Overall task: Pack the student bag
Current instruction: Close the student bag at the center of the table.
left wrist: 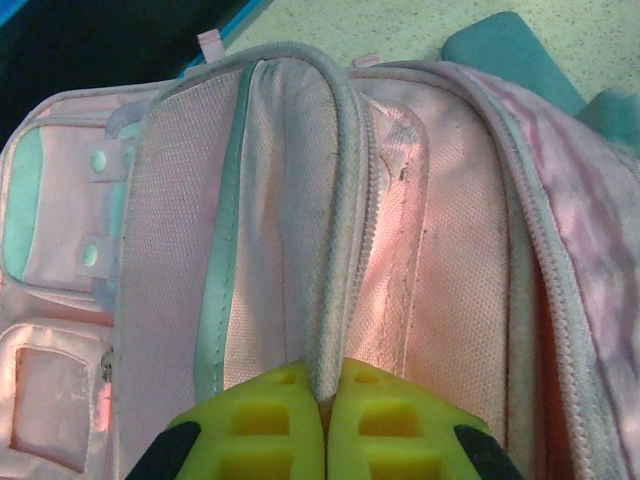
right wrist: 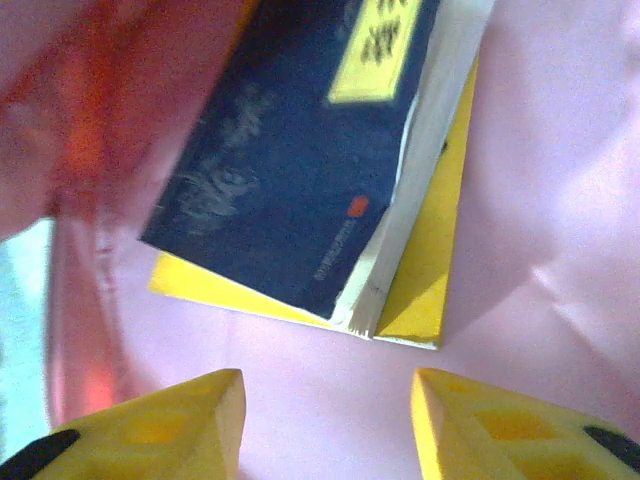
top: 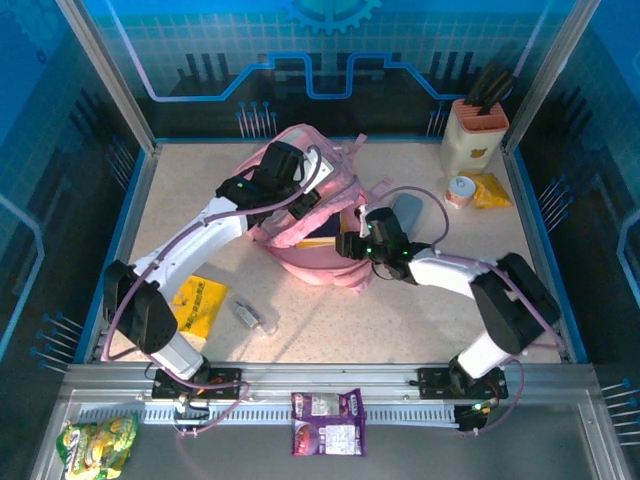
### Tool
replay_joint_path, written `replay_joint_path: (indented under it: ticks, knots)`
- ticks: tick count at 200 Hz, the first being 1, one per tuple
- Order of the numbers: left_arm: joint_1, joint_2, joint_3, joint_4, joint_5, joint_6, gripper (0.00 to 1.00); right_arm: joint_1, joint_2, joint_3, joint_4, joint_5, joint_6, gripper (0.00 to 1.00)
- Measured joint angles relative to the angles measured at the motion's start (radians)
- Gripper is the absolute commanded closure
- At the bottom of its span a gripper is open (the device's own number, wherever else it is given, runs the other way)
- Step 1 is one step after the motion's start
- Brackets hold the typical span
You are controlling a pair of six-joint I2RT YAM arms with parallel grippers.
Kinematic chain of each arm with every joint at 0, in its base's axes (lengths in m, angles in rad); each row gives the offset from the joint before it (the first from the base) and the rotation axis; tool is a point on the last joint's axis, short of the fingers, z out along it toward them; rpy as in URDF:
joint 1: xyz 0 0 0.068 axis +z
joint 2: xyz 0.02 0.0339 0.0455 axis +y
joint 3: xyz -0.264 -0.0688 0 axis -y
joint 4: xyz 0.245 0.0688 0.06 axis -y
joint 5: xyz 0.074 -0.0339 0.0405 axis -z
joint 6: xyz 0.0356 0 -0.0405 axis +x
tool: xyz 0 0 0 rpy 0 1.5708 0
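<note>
The student bag, a large pink backpack, lies mid-table with its mouth held apart. My left gripper is shut on the bag's grey piped rim, and the rim runs up from between the yellow fingertips. My right gripper is at the bag's mouth. In the right wrist view it stands open with nothing between its fingers, just short of a dark blue book. That book lies on a yellow book against the pink lining.
A grey-teal pencil case lies right of the bag. A beige holder, a small cup and a yellow packet sit at the back right. Another yellow packet and a small grey item lie front left. Snack packets rest on the near rail.
</note>
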Motion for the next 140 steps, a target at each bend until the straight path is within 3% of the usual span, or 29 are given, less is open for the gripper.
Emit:
replay_joint_path:
  ticks: [30, 44, 56, 60, 90, 140]
  knots:
    - [0.0, 0.021, -0.008, 0.007, 0.032, -0.032, 1.0, -0.022, -0.227, -0.042, -0.104, -0.019, -0.014, 0.47]
    - [0.0, 0.027, -0.02, 0.012, 0.048, -0.06, 0.86, -0.04, -0.306, -0.042, -0.165, -0.02, -0.017, 0.46]
    - [0.0, 0.028, -0.035, 0.018, 0.064, -0.097, 0.59, -0.052, -0.355, -0.042, -0.219, -0.021, -0.023, 0.45]
    - [0.0, 0.028, -0.041, 0.021, 0.075, -0.107, 0.54, -0.055, -0.369, -0.042, -0.238, -0.023, -0.023, 0.44]
    - [-0.001, -0.025, -0.125, 0.077, 0.133, -0.246, 0.37, -0.061, -0.422, -0.03, -0.383, -0.072, -0.043, 0.42]
    - [0.017, -0.357, -0.379, 0.121, 0.077, -0.535, 0.21, 0.0, -0.385, 0.011, -0.481, -0.17, -0.056, 0.36]
